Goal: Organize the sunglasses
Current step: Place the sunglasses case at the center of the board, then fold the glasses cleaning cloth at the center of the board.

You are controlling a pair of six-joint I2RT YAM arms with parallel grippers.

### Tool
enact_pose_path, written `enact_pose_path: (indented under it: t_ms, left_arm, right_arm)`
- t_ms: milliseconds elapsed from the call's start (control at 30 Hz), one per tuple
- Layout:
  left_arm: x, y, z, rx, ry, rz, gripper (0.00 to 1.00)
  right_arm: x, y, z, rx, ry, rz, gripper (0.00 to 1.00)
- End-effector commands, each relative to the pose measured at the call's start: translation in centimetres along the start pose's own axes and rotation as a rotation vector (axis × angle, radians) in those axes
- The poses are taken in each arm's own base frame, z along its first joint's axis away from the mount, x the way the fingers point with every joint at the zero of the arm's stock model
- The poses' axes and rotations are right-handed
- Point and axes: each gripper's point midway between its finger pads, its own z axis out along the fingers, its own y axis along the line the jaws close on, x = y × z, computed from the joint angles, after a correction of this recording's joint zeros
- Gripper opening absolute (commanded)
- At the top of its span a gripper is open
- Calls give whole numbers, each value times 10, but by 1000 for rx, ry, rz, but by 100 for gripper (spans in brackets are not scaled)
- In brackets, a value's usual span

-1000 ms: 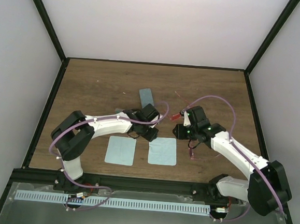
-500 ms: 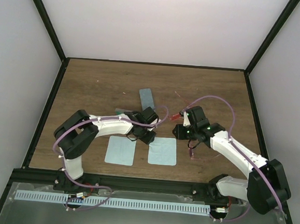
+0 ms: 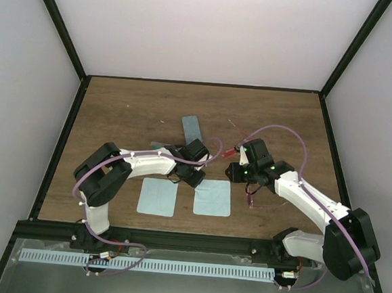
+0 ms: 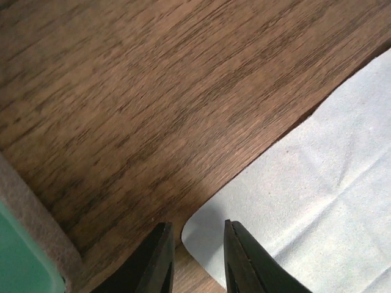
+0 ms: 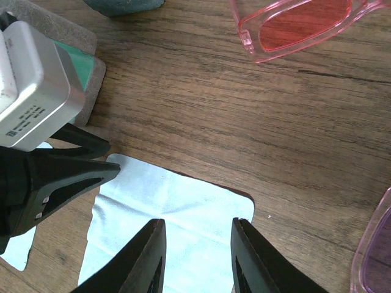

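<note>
The red-orange sunglasses lie on the wood beyond my right gripper, seen as a small red shape from above. The translucent purple sunglasses lie to that gripper's right, cut off by the frame edge. My right gripper hangs open over the far edge of the right pale teal cloth, holding nothing. My left gripper is low on the table, jaws a narrow gap apart, straddling that cloth's far left corner. Its fingers reach the same corner in the right wrist view.
A second teal cloth lies left of the first cloth. A blue-grey case sits further back. A green-lined open case lies just behind the left gripper, partly hidden under the arm.
The left gripper's jaws have narrowed around the cloth corner and the left arm's elbow has shifted slightly right. The right arm, sunglasses and cloths have not moved.
</note>
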Motion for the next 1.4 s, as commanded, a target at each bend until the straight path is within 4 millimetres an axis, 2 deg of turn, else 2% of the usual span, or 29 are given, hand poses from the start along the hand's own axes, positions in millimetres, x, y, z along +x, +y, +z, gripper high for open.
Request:
enact_pose_path:
  t_ms: [0, 200, 267, 400, 633, 1000, 1167, 1367]
  left_arm:
    - [-3, -2, 6, 3, 16, 10, 23]
    - [5, -2, 7, 6, 31, 18, 20]
    - [8, 0, 7, 0, 32, 18, 12]
    - [13, 2, 6, -6, 33, 12, 4]
    - [9, -5, 3, 33, 1, -24, 4]
    - [3, -8, 0, 34, -14, -25, 4]
    - [3, -10, 1, 47, -15, -32, 4]
    - [5, -10, 1, 45, -12, -34, 4]
  right_arm:
    - [-12, 2, -6, 0, -35, -22, 31]
    - [-12, 1, -6, 5, -38, -27, 32]
    - [-11, 1, -5, 5, -37, -26, 32]
    - [-11, 1, -4, -1, -33, -27, 32]
    - [-4, 2, 2, -16, -3, -32, 34]
    - [12, -8, 30, 2, 88, -30, 36]
    - [25, -18, 46, 34, 140, -15, 36]
    - [26, -33, 55, 115, 168, 5, 36]
